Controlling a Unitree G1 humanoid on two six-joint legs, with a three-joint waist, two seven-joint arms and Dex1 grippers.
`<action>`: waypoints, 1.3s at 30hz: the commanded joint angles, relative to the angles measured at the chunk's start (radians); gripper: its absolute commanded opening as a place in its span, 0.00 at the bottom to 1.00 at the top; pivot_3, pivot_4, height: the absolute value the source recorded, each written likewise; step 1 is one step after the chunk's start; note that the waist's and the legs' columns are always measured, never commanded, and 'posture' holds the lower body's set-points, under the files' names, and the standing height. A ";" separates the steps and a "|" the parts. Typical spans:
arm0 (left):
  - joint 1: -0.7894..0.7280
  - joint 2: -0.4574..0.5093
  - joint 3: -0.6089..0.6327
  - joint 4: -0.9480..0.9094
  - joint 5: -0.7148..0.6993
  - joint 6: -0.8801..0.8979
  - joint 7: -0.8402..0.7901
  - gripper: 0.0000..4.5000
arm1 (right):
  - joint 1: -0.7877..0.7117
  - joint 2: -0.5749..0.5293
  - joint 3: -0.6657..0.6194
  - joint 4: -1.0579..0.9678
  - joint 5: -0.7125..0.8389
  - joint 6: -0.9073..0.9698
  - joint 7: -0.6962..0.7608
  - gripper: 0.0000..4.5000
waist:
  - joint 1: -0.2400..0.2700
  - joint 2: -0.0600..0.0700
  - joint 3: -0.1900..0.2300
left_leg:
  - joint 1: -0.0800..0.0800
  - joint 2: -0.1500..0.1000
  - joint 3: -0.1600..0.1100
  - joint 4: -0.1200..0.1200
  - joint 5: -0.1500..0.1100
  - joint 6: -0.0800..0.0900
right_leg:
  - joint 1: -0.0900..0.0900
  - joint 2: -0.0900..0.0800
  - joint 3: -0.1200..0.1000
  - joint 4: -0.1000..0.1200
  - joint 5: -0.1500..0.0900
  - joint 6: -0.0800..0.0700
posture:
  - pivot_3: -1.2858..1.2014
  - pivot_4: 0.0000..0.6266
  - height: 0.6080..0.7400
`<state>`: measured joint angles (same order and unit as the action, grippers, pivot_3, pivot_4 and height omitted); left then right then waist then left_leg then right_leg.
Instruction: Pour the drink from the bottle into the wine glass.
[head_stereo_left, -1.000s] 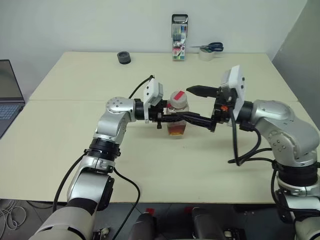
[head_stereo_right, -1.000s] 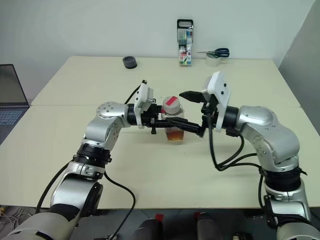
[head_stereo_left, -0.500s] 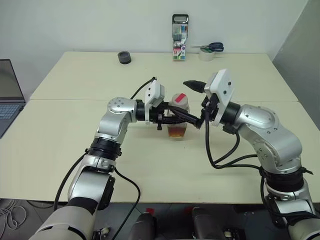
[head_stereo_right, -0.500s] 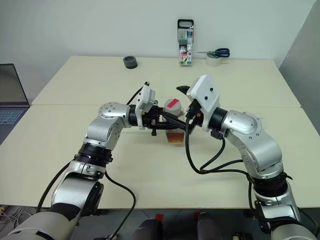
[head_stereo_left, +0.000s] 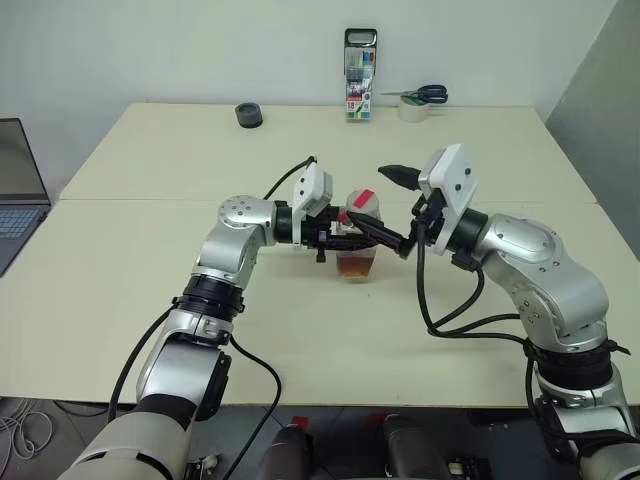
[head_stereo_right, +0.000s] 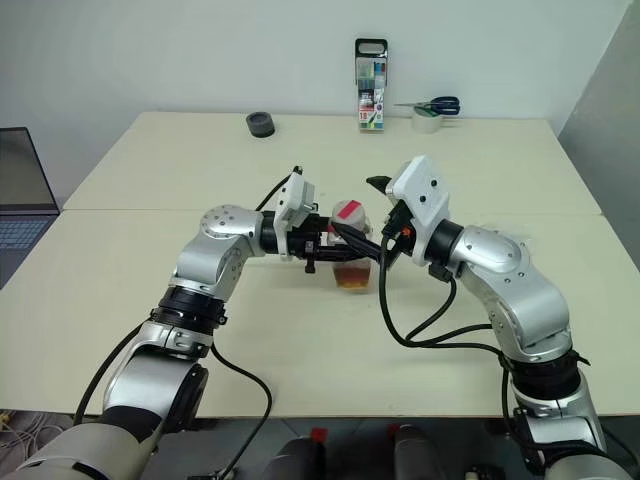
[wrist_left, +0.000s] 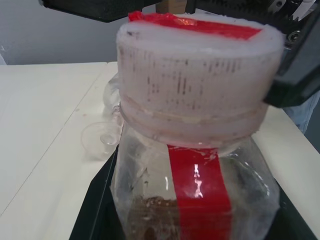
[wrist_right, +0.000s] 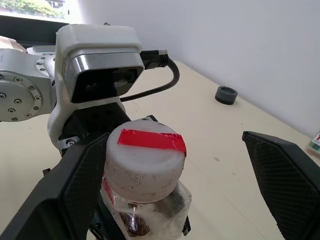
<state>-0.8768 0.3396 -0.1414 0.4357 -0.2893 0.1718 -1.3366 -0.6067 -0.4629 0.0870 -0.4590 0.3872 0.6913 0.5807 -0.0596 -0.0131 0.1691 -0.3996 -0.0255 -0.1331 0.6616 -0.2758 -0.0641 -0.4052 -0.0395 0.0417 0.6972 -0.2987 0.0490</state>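
My left gripper (head_stereo_left: 345, 240) is shut on the bottle (head_stereo_left: 358, 250), holding it upright just above the table (head_stereo_left: 150, 300). The bottle (wrist_left: 195, 200) is clear with a red label strip, a pale cap (wrist_right: 145, 160) topped by red tape, and a little amber-brown drink (head_stereo_left: 356, 264) at the bottom. My right gripper (wrist_right: 175, 142) stands open, with one finger (wrist_right: 75, 190) on each side of the cap, apart from it. A clear glass shape, seemingly the wine glass (wrist_left: 102, 140), stands on the table past the bottle.
At the far edge of the table are a small black round object (head_stereo_left: 248, 115), an upright pen case (head_stereo_left: 359, 75), and scissors on a tape roll (head_stereo_left: 416, 100). A laptop (head_stereo_left: 15, 195) sits at the left edge.
My right gripper has turned and closed in on the bottle from the right, and its open fingers now flank the cap. The left gripper and bottle have stayed put.
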 joint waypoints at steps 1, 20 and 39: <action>-0.017 0.005 0.013 -0.031 -0.012 -0.016 -0.003 0.38 | 0.009 -0.025 -0.075 -0.035 0.019 0.018 -0.018 1.00 | 0.000 0.000 0.000 | 0.000 0.000 0.000 0.000 0.000 0.000 | 0.000 0.000 0.000 0.000 0.000 0.000 | 0.52 0.24 1.00; -0.018 0.014 0.016 -0.016 -0.011 -0.021 -0.005 0.38 | 0.045 -0.094 -0.132 -0.147 0.199 0.109 0.018 1.00 | 0.001 0.000 0.000 | 0.000 0.000 0.001 0.000 0.000 0.000 | 0.000 0.000 0.000 0.000 0.000 0.000 | 0.52 0.24 1.00; -0.023 0.007 0.013 -0.013 -0.011 -0.018 -0.005 0.38 | -0.044 0.013 0.051 -0.109 0.002 0.025 -0.091 1.00 | 0.001 0.000 0.000 | 0.000 0.000 0.000 0.000 0.000 0.000 | 0.000 0.000 0.000 0.000 0.000 0.000 | 0.52 0.24 1.00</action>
<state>-0.8768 0.3465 -0.1414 0.4450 -0.2895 0.1671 -1.3420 -0.6225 -0.4553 0.1415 -0.5525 0.3987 0.7311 0.4956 -0.0588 -0.0131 0.1691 -0.3996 -0.0253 -0.1329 0.6617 -0.2758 -0.0641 -0.4050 -0.0393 0.0416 0.6972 -0.2987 0.0490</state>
